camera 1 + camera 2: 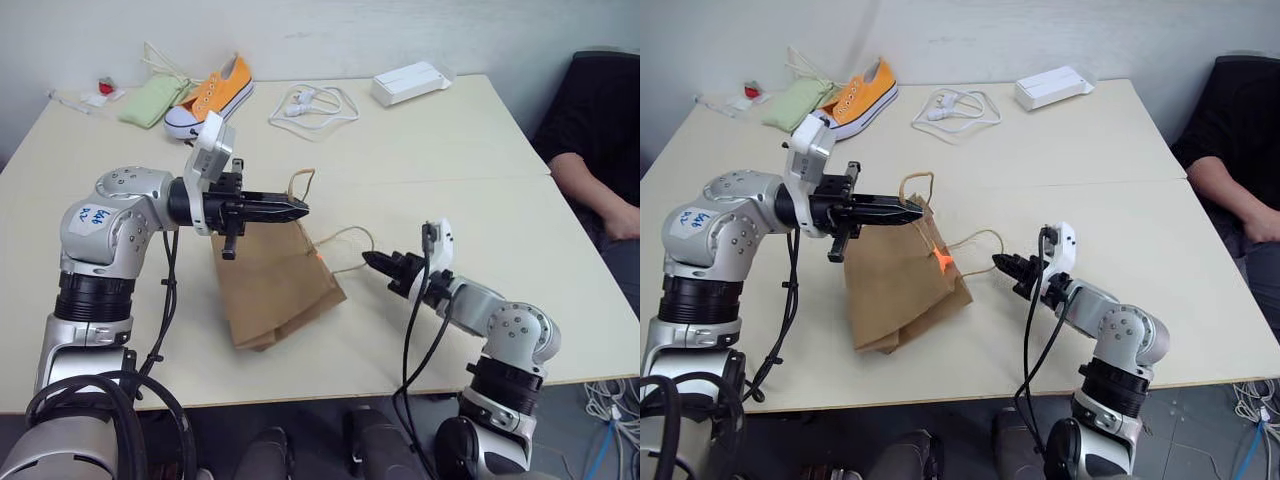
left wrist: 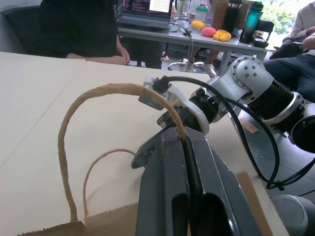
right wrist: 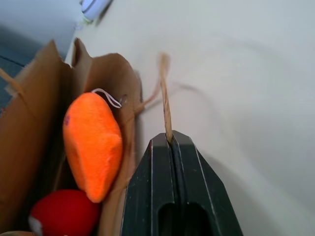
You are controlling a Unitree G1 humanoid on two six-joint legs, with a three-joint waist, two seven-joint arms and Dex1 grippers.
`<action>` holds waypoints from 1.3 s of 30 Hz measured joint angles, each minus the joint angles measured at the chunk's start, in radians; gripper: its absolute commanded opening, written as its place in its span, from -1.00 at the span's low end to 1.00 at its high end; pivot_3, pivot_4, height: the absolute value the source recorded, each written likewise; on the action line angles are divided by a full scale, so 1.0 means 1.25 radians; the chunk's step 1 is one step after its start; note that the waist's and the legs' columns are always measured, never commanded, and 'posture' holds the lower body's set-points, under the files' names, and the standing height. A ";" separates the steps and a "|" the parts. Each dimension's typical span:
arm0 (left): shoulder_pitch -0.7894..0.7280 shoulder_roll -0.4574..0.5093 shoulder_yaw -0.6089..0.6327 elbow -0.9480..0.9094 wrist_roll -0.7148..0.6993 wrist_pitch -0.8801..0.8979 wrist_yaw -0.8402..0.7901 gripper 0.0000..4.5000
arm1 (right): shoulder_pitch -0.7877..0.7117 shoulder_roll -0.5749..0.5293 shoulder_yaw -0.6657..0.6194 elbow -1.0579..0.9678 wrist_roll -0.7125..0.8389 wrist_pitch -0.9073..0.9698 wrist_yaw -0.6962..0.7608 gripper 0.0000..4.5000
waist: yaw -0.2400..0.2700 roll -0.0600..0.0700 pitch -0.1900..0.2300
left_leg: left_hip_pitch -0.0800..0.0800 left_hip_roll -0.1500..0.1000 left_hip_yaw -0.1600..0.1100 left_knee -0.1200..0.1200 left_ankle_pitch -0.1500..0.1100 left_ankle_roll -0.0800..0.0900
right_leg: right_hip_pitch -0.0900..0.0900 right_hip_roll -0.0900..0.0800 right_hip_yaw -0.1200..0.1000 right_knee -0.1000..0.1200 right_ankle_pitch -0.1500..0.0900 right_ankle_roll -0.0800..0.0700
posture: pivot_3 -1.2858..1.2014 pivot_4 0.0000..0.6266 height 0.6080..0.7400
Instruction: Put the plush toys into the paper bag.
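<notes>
The paper bag (image 1: pixel 902 290) is being held open on the table (image 1: pixel 1120 170) by its 2 cord handles: 1 is being pinched by the left gripper (image 1: pixel 915 212), the other by the right gripper (image 3: pixel 170 142), both with fingers pressed together. The orange fish (image 3: pixel 92 145) and red-and-white toy (image 3: pixel 64 214) are lying inside the bag. If the handles are being pulled apart unevenly, the paper may be torn or the toys tipped out.

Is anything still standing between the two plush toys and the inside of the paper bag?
Nothing visible: the orange fish and the red-and-white toy already lie inside the paper bag. Each tool is shut on one cord handle, left tool, right tool.
</notes>
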 measured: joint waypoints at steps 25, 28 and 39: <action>-0.084 -0.183 -0.035 0.205 0.125 -0.227 0.106 -1.00 | 0.016 -0.422 0.266 -0.343 0.039 -0.265 -0.006 -0.99 | 0.026 0.000 0.000 | -0.003 0.000 0.000 0.001 0.000 0.001 | 0.000 0.000 0.000 -0.004 0.000 0.000 | 0.03 -0.52 1.00; -0.081 -0.181 -0.025 0.211 0.123 -0.216 0.114 -0.73 | 0.016 -0.407 0.258 -0.324 0.027 -0.299 -0.017 -0.91 | 0.030 0.000 0.000 | -0.003 0.000 0.000 0.001 0.000 0.001 | 0.000 0.000 0.000 -0.004 0.000 0.000 | 0.03 -0.52 1.00; 0.022 -0.064 0.068 -0.026 -0.031 0.015 0.093 0.77 | 0.089 -0.496 0.094 -0.332 0.184 -0.277 0.015 0.32 | 0.041 0.000 0.000 | -0.003 0.000 0.000 0.000 -0.001 0.002 | 0.000 0.000 0.000 -0.004 0.000 0.000 | 0.03 -0.52 1.00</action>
